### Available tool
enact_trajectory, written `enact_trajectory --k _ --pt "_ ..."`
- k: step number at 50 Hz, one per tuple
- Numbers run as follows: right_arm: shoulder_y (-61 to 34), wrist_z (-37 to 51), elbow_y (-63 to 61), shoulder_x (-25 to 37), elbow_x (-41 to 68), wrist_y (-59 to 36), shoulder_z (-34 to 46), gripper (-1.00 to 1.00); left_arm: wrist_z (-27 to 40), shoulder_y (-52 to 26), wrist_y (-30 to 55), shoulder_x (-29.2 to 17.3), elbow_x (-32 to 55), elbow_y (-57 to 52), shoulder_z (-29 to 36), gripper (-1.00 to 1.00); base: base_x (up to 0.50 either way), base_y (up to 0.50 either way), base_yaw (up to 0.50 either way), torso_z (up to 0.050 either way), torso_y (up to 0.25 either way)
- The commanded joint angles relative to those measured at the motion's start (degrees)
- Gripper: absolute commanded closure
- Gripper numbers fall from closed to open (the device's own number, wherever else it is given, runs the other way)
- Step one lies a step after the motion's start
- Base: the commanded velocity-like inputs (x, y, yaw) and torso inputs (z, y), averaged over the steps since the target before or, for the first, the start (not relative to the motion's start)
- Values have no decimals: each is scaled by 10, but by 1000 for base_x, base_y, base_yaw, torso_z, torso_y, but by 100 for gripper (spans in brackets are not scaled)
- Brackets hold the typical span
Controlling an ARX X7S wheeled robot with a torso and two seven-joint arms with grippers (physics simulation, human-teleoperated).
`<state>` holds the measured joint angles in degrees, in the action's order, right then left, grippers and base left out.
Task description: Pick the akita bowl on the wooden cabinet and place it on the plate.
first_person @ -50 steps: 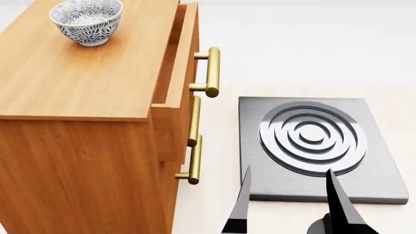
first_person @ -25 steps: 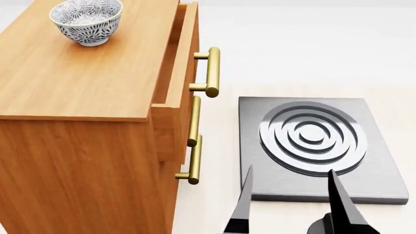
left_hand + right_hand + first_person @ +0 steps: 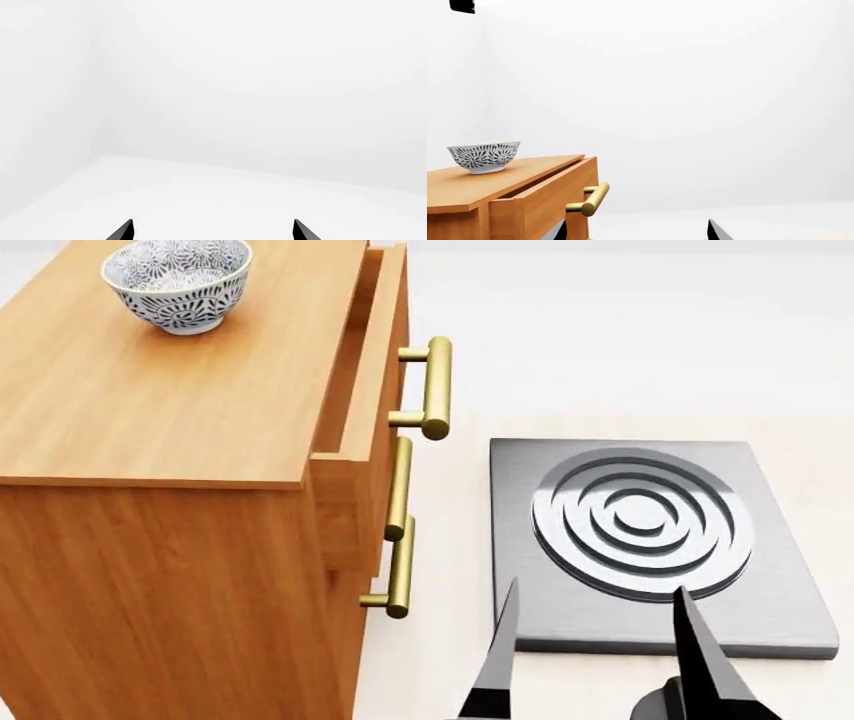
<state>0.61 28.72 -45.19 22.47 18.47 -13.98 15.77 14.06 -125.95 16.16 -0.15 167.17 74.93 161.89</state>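
All I can see of the robot is its right tool (image 3: 594,640): two slim, glossy black fingers (image 3: 501,650) that taper to sharp points. The left tool (image 3: 212,230) shows only two small black pointed tips.

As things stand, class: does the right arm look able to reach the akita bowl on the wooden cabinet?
Probably yes. The akita bowl sits uncovered on the wooden cabinet top with nothing around it. The right gripper is open but low beside the cabinet, over the grey stove, so it must rise and cross the top first.
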Motion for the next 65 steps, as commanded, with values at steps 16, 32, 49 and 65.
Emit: enact_trajectory --k 16,32,49,65 --pt "0 2 2 3 6 5 2 -100 -7 -23 16 -1 82 0 97 -100 0 0 0 0 -192" --pt "0 5 1 6 7 6 3 -100 -28 -33 62 -1 64 1 101 -100 0 0 0 0 -77" --pt "-1 7 1 8 8 9 6 -100 -46 -73 155 0 73 0 138 -100 0 0 0 0 0" --pt "-1 9 1 10 10 10 8 -100 -45 -90 168 -3 70 1 140 -100 0 0 0 0 -14"
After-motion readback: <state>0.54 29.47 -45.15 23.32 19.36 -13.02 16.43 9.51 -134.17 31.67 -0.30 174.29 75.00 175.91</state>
